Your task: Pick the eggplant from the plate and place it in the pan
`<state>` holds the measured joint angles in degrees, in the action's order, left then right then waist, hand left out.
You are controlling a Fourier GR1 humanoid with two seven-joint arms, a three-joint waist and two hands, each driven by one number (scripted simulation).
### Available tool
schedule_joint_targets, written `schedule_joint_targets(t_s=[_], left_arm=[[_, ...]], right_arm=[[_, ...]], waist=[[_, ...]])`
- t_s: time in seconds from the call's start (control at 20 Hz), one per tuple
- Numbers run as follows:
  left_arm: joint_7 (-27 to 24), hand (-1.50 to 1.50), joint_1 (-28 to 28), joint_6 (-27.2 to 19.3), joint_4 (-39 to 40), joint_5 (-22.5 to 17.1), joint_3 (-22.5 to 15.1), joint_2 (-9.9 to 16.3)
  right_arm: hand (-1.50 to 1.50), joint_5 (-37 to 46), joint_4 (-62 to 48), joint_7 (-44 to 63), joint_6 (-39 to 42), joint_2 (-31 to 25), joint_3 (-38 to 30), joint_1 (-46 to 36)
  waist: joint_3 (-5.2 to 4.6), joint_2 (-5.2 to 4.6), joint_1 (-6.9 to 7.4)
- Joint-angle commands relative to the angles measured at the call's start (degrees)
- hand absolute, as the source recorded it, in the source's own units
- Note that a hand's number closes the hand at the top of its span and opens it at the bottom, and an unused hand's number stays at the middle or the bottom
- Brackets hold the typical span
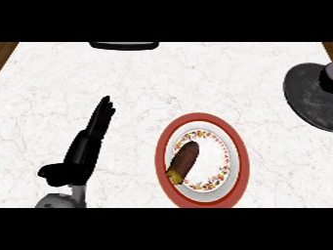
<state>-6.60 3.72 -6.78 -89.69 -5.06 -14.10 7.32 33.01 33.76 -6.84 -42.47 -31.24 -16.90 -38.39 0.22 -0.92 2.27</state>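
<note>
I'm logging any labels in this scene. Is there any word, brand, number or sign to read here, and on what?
None. The plate carries only a floral rim pattern, no lettering. The eggplant, the pan, the counter and the left hand show no text or marks.

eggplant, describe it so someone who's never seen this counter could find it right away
On the white marble counter, find the round plate with a red rim and floral border, right of the left hand. The eggplant lies on its middle: a dark brown-purple, elongated thing, the only item on that plate.
</note>
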Motion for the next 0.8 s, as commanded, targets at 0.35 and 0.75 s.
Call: schedule_joint_targets(t_s=[0.35,0.75], left_arm=[[-0.4,0.0,2.0,1.6,0.8,0.0,0.0,0.0],[-0.8,0.0,2.3,2.1,1.9,0.2,-1.3,-1.4]], right_arm=[[-1.5,1.7,-21.4,0.2,19.6,-6.5,1.1,-4.9],[-1.5,-4.9,-22.5,-8.0,25.1,-5.5,-5.2,-8.8]], waist=[[0.06,-1.25,2.46],[0.3,-1.41,2.44]])
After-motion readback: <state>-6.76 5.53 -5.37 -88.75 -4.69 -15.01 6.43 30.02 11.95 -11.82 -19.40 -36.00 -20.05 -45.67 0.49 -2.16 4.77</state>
